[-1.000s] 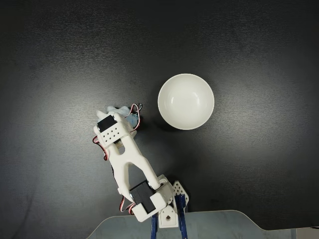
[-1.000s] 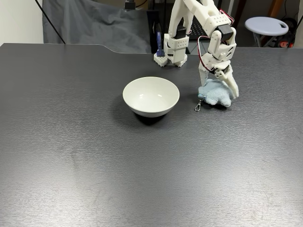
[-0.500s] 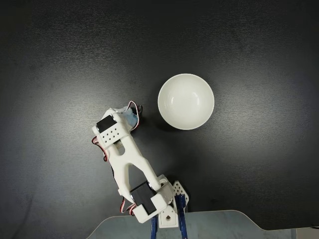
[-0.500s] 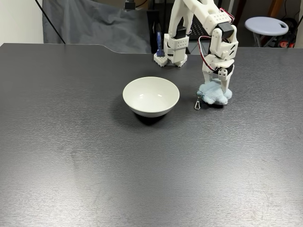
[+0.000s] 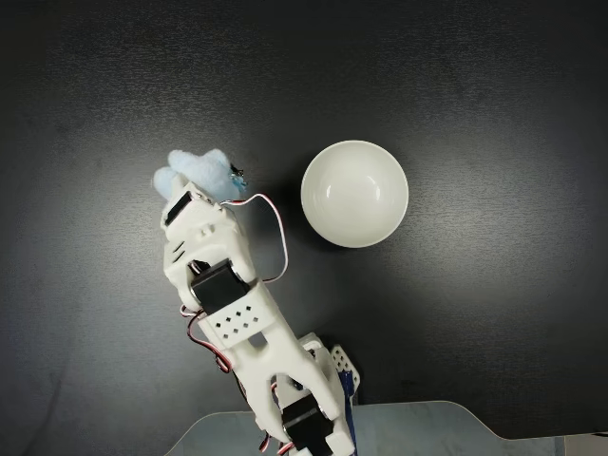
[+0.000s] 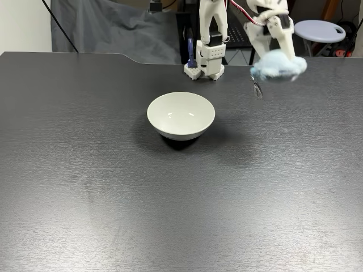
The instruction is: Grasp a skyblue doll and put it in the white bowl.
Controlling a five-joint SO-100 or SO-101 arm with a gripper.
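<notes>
The end effector (image 6: 279, 50) is closed on the skyblue doll (image 6: 278, 64), with its white fingers (image 6: 282, 35) coming down onto the top of the plush. In a fixed view from the front, the doll hangs in the air, clearly above the surface (image 6: 113, 187) and not touching it. The small metal keychain clasp (image 6: 256, 88) hangs down from the left lower side of the doll and looks a little blurred. In a fixed view from above, the doll (image 5: 195, 174) sticks out past the tip of the end effector (image 5: 195, 195), toward the top of the picture, and the white arm (image 5: 237, 313) covers the place where the fingers meet it.

The white bowl (image 6: 181, 115) stands upright on the dark surface, and its inside looks smooth and has nothing in it. In the front view the bowl is to the left of the doll and lower than it, well apart. In the view from above, the bowl (image 5: 354, 194) is to the right of the doll, with a strip of bare dark surface (image 5: 475, 114) between them.

A red wire (image 5: 271, 228) loops out from the arm on the side toward the bowl. The arm's base (image 6: 207, 56) stands at the far edge of the surface, behind the bowl in the front view. A round grey stool (image 6: 319, 29) is in the background, at the upper right.
</notes>
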